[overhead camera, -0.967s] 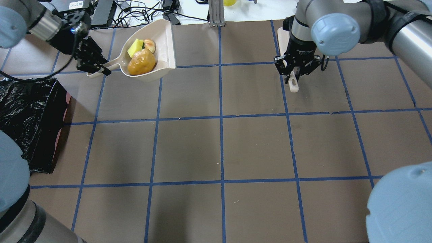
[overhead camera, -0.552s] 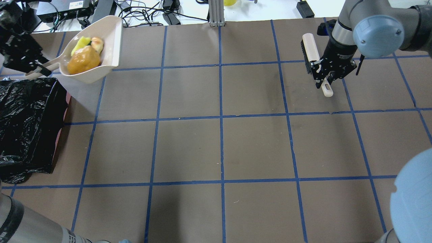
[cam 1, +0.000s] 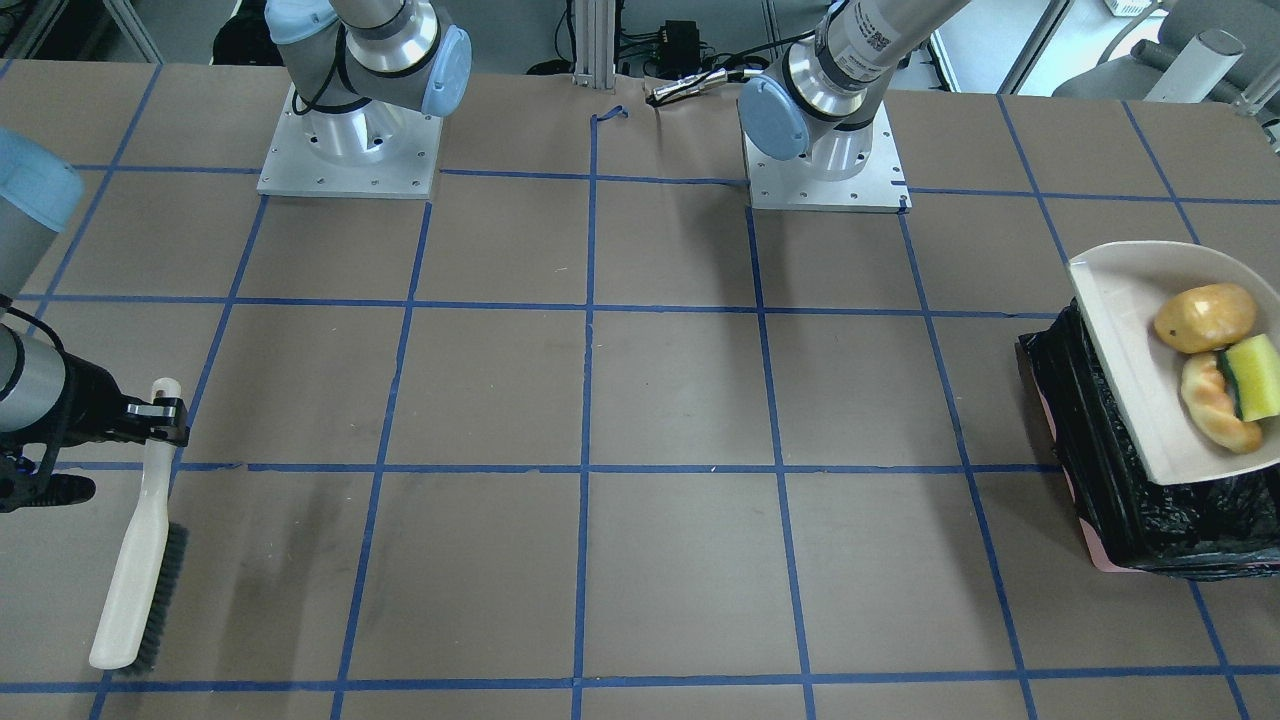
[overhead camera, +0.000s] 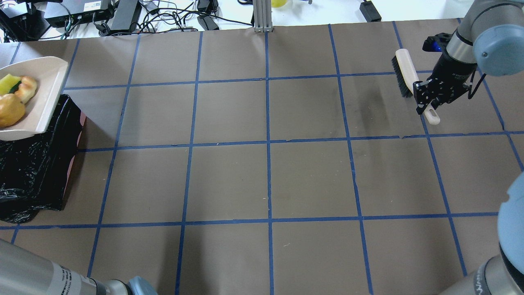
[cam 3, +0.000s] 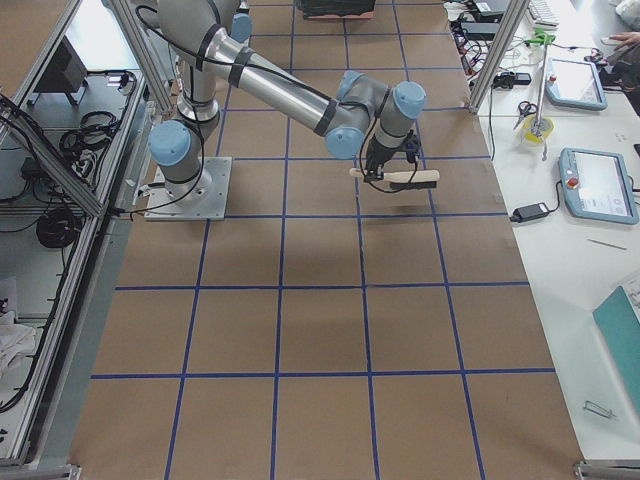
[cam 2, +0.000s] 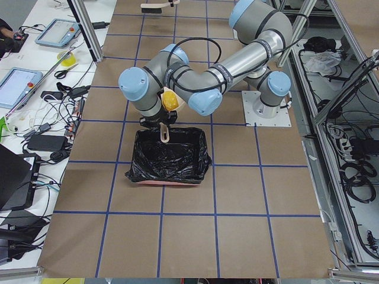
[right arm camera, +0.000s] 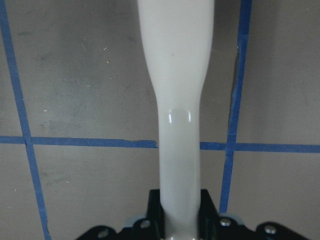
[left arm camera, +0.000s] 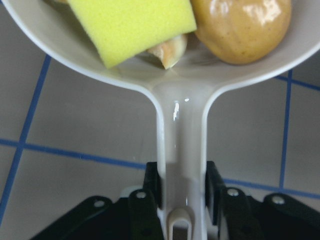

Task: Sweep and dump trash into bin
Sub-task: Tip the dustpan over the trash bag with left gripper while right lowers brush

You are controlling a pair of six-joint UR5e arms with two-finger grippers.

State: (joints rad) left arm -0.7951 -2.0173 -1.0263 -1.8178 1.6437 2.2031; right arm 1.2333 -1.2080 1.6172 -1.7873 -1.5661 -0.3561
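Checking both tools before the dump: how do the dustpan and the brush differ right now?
The dustpan holds the trash and is above the bin; the brush carries nothing, at the opposite side of the table. The dustpan is a wide beige scoop; the brush is narrow with dark bristles. Shared: each is clamped by its handle, dustpan in the left gripper, brush in the right gripper.

Glossy plastic dustpan (left arm camera: pixel 181 130), crinkly bin (overhead camera: pixel 37 164), perhaps paper table (overhead camera: pixel 311 176)
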